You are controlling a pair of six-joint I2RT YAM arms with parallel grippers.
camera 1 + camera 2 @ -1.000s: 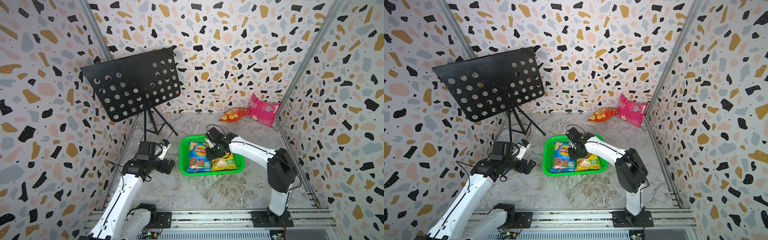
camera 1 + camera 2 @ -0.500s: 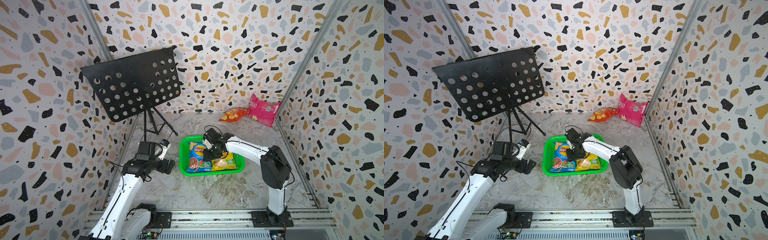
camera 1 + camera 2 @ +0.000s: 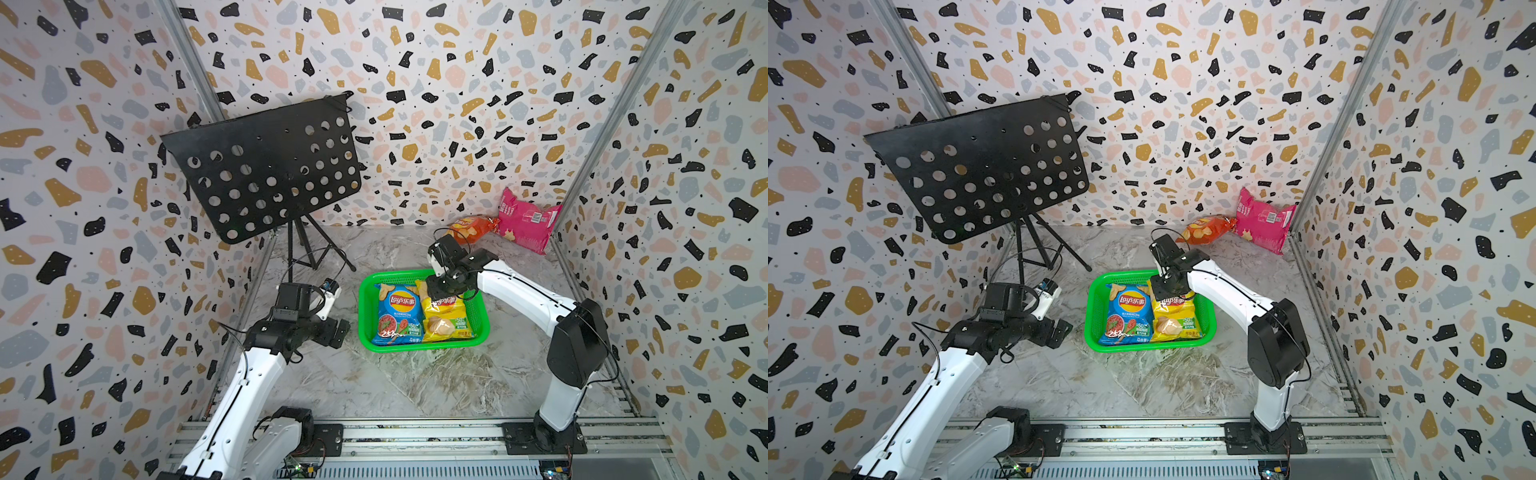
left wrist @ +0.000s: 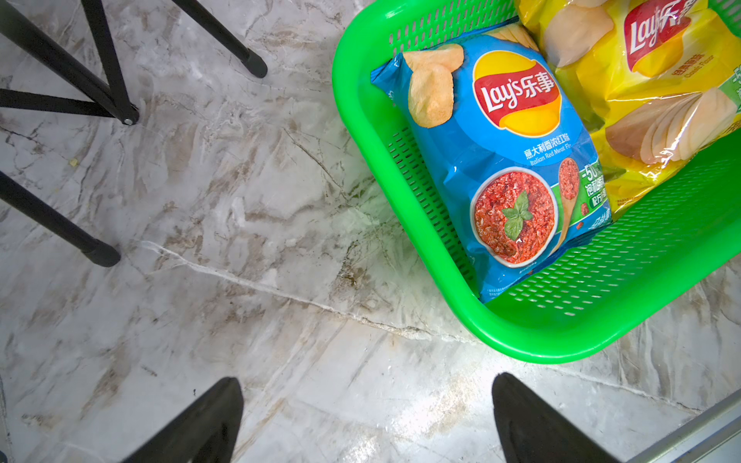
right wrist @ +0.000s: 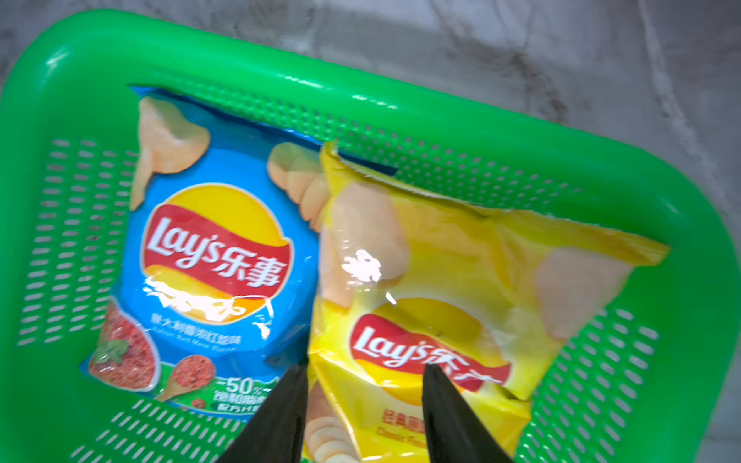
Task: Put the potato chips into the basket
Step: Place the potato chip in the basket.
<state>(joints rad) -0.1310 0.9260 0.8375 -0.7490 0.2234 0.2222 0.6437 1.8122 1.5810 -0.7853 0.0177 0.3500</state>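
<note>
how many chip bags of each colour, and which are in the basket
blue bag: 1, in the basket
yellow bag: 1, in the basket
orange-red bag: 1, outside the basket
magenta-pink bag: 1, outside the basket
total: 4

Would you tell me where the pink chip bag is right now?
In both top views the pink bag sits in the far right corner, beside the orange bag.

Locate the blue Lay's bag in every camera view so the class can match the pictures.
Top view: blue bag in the basket, in the half nearer the left arm.
Top view: blue bag again in that half of the basket.
Left wrist: blue bag inside the basket, along its side wall.
Right wrist: blue bag in the basket, label facing up.
Shared landmark: the yellow bag beside it, in all four views.
</note>
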